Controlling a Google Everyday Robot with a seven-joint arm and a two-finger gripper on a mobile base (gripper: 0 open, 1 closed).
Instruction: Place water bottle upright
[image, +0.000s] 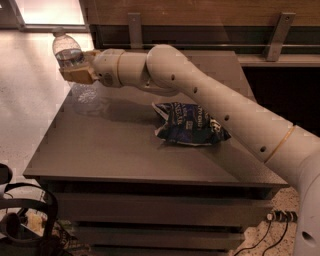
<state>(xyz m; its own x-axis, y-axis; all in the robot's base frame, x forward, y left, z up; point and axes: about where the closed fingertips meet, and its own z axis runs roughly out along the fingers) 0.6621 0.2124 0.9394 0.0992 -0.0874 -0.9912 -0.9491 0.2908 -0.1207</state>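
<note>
The water bottle (69, 56) is clear plastic with a pale cap on top. It stands nearly upright at the far left corner of the grey table (120, 145), its lower part low over the tabletop. My gripper (76, 74) reaches in from the right and is shut on the bottle's middle, with tan fingers (80, 75) around it. Whether the bottle's base touches the table is hard to tell.
A crumpled dark blue chip bag (190, 124) lies near the table's middle, under my arm. A wooden wall with metal brackets (134, 30) runs behind the table. Black cables and equipment (20, 220) sit on the floor at lower left.
</note>
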